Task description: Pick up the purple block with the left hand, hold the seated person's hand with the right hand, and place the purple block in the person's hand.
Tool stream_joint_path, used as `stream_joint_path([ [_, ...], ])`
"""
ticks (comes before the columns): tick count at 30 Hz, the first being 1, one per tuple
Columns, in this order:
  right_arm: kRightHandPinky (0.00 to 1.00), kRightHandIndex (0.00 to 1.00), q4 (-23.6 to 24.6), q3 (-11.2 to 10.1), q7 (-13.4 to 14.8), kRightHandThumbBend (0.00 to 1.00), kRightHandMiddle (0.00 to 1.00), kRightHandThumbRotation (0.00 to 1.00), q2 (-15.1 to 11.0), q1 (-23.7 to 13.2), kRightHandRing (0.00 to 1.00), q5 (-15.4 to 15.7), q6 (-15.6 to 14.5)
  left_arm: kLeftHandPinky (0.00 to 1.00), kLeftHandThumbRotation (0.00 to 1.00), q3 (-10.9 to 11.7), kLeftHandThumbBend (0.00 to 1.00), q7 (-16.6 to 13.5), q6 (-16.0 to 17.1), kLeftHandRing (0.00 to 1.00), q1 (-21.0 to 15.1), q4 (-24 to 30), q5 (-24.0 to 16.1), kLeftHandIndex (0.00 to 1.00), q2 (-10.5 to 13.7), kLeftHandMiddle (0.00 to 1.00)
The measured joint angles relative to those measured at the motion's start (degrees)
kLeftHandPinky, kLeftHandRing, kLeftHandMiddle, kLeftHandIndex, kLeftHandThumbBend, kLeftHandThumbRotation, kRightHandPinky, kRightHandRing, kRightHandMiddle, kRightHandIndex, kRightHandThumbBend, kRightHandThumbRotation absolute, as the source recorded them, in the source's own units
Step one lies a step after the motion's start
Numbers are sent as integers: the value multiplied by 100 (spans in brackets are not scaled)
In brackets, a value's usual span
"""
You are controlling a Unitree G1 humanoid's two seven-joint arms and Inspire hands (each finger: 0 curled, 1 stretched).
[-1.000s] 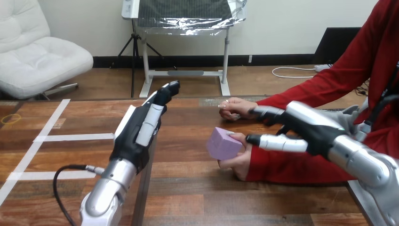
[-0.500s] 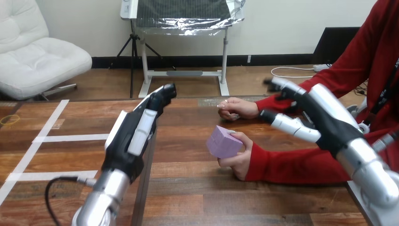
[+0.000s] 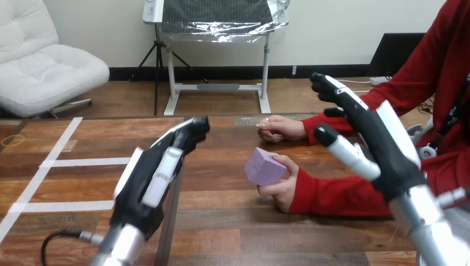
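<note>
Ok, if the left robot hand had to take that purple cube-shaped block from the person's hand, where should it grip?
Probably its exposed left end, approached from the view's left, where the open left robot hand is. The person's nearer hand cups the right side and underside of the purple cube-shaped block; it sits tilted, and its upper and left faces are free.

At centre frame the block (image 3: pixel 265 166) is pale purple. The table (image 3: pixel 221 221) is brown wood with darker grain, crossed by white tape lines (image 3: pixel 83 162) at the left. The left hand (image 3: pixel 152 177) and right hand (image 3: pixel 377 138) are black with white shells. The left forearm (image 3: pixel 119 249) and right forearm (image 3: pixel 432 233) are silver.
</note>
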State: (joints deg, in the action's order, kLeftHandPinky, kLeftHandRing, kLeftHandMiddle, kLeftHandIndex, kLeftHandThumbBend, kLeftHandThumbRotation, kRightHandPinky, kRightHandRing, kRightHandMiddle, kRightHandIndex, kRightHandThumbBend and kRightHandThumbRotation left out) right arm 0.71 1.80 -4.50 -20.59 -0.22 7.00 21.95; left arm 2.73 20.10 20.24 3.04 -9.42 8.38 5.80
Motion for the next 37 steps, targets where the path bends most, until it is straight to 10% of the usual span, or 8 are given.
stream_joint_path([
  [20,82,88,177,50,-272,84,86,100,811,743,85,-985,726,63,84,-52,66,-345,383,71,391,648,-170,70,-41,72],
  [37,83,89,-57,200,-696,80,88,100,1356,1209,86,-1570,781,51,86,-238,63,-578,682,65,350,841,-198,66,-292,68],
])
